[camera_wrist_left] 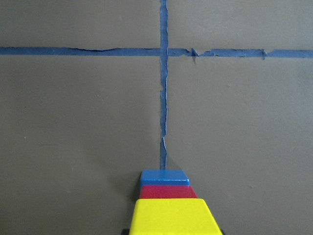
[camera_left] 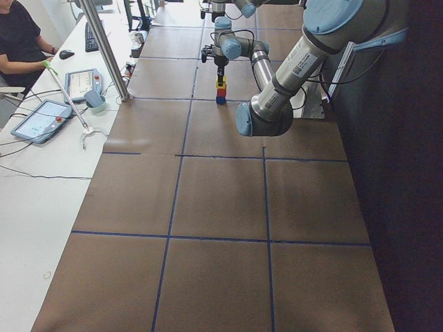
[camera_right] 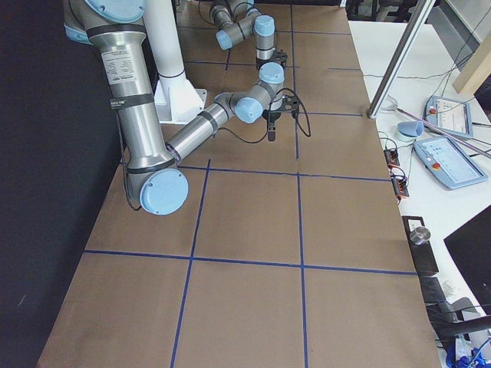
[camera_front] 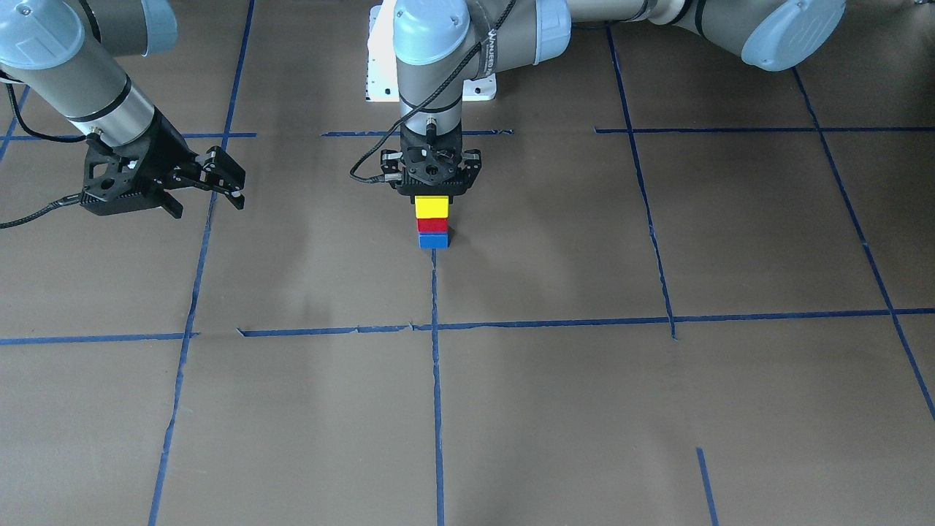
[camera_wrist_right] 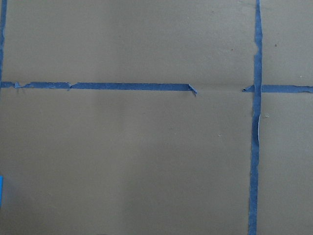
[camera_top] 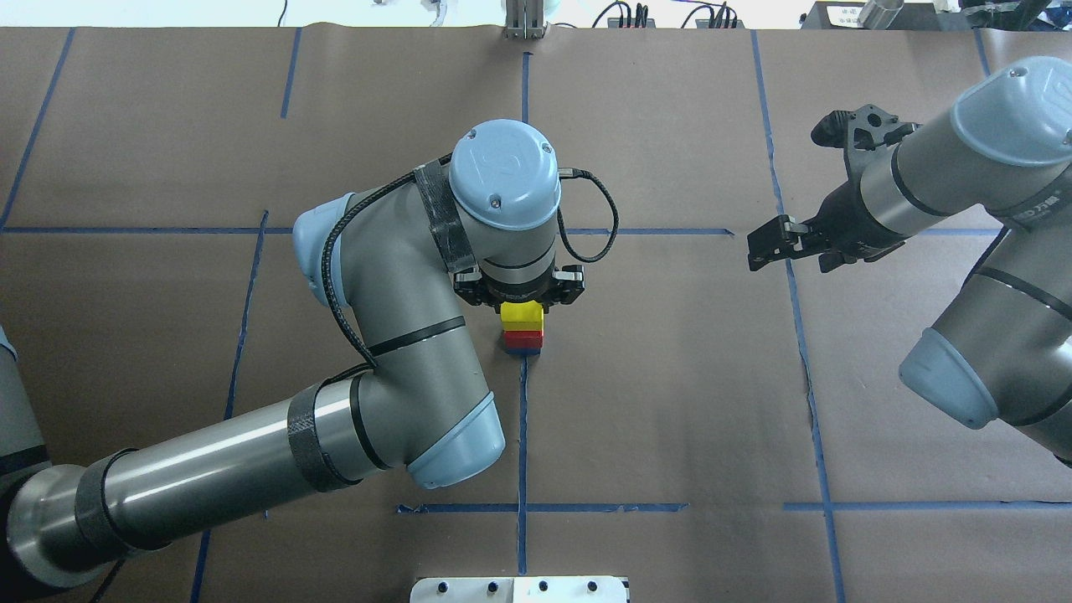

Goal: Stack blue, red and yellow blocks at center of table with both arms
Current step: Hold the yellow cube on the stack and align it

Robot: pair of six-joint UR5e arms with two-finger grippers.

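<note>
Left gripper [camera_front: 432,191] sits over the yellow block [camera_front: 432,207], red block [camera_front: 432,225] and blue block [camera_front: 433,240]. Its jaws are closed on the yellow block. Right gripper [camera_front: 210,201] — jaws apart.

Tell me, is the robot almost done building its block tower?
Nearly. Done: blue block on the table, red block on it, yellow block on top. In hand: the left gripper is right at the yellow block; it grips it. Left: release and lift away. The right gripper hangs open, empty.
</note>
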